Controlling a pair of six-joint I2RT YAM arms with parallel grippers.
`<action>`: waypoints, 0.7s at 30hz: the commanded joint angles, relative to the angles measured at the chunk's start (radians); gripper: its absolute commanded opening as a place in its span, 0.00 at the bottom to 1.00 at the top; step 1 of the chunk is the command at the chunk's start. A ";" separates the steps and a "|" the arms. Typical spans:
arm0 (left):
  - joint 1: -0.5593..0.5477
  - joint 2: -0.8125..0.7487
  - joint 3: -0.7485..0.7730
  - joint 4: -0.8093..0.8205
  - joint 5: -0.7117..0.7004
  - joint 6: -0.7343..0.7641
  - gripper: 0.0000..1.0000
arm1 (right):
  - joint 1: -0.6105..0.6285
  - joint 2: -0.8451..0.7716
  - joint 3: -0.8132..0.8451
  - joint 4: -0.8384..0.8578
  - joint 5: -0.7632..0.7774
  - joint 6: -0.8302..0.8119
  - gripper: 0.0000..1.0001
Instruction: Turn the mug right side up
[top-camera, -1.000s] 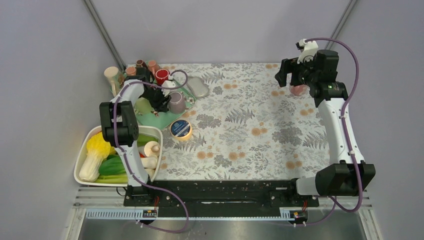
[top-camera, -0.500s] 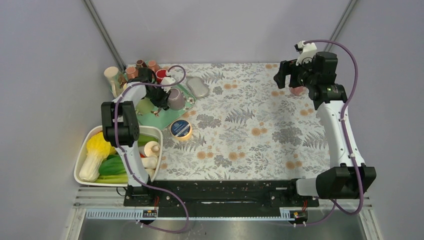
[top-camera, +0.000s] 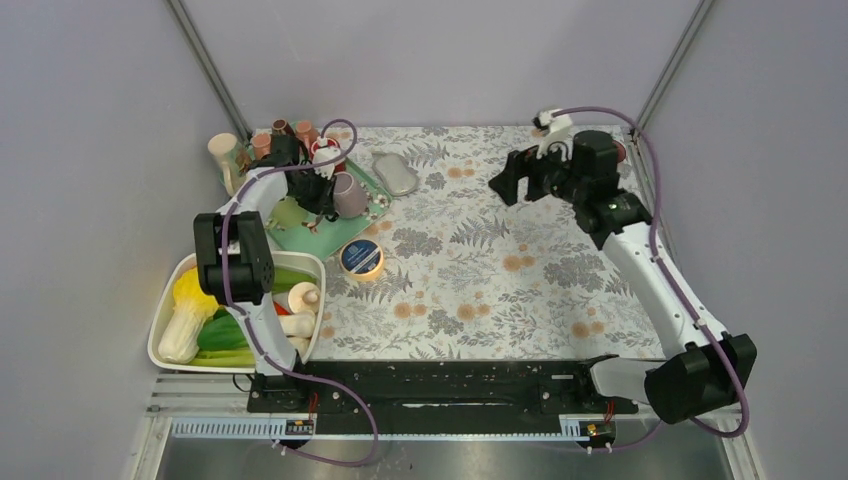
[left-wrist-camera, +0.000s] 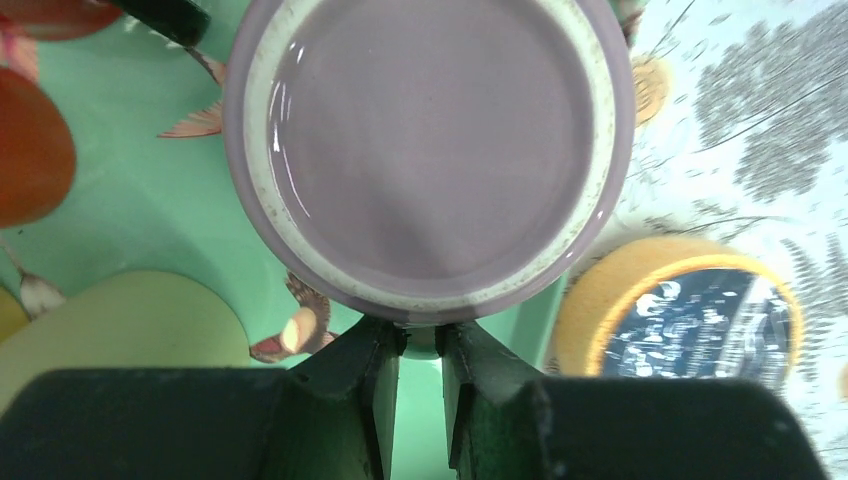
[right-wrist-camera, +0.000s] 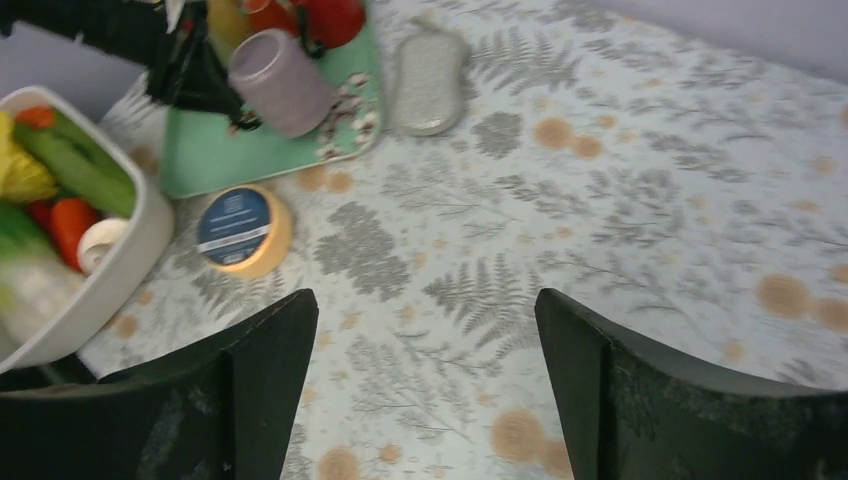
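Observation:
The purple mug (top-camera: 348, 192) stands upside down on the green tray (top-camera: 300, 238) at the back left. In the left wrist view its flat base (left-wrist-camera: 430, 150) faces the camera. My left gripper (top-camera: 325, 195) is shut on the mug's handle, the fingertips (left-wrist-camera: 375, 345) pinching it just below the base. The mug also shows in the right wrist view (right-wrist-camera: 280, 95). My right gripper (top-camera: 510, 185) is open and empty, high above the floral table at the back middle; its gap (right-wrist-camera: 428, 330) holds nothing.
A blue-and-yellow tape roll (top-camera: 361, 258) lies in front of the tray. A grey oval pad (top-camera: 397, 174) lies right of the tray. A red mug (top-camera: 322, 150) and several cups stand at the back left. A white bin (top-camera: 165, 300) holds vegetables at the near left.
My right arm has swung left from the far right corner to above the back middle of the table. My left gripper has turned almost in place.

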 joint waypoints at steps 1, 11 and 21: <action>0.003 -0.155 0.008 0.072 0.099 -0.200 0.00 | 0.158 -0.003 -0.130 0.252 -0.072 0.167 0.89; -0.017 -0.339 -0.029 0.083 0.433 -0.396 0.00 | 0.357 0.280 -0.202 0.911 -0.154 0.575 0.89; -0.120 -0.483 -0.066 0.077 0.634 -0.472 0.00 | 0.392 0.497 -0.063 1.252 -0.200 0.869 0.89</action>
